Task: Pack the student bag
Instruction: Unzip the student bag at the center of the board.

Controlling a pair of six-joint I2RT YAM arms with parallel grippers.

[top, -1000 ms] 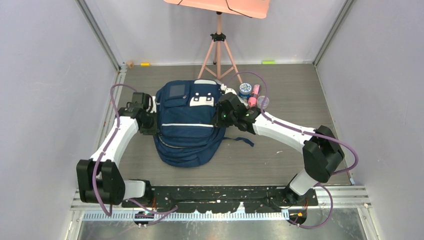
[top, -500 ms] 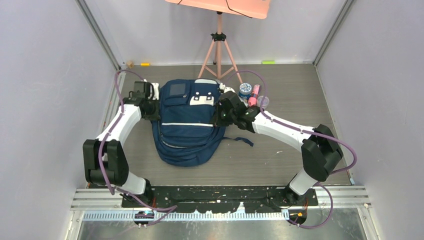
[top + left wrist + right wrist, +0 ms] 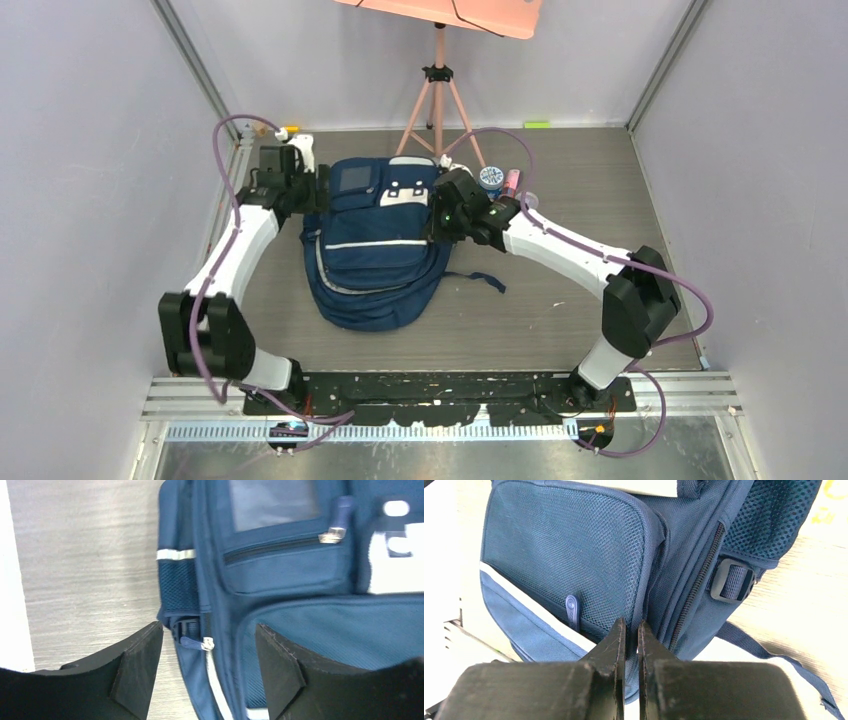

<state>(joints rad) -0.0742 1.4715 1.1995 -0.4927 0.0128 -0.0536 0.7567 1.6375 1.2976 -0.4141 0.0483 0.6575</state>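
Note:
The student bag (image 3: 372,255), navy with thin white stripes and a white patch, lies flat on the floor between both arms. My left gripper (image 3: 318,192) hovers at the bag's upper left corner, open. In the left wrist view a blue zipper pull (image 3: 195,644) lies loose between the fingers of the left gripper (image 3: 208,632), touching neither. My right gripper (image 3: 435,225) is at the bag's right side. The right wrist view shows the right gripper (image 3: 631,626) shut on a fold of bag fabric beside the mesh pocket (image 3: 574,560).
A pink tripod (image 3: 437,100) stands behind the bag. A blue-lidded jar (image 3: 490,178), a pink tube (image 3: 511,183) and a clear item (image 3: 527,200) sit by the bag's top right. A dark strap (image 3: 482,280) trails right. Grey walls close in on both sides.
My left gripper travelled away along the bag's left edge to its top corner, then opened and let go of the zipper pull. The right gripper kept its hold, shifting slightly back.

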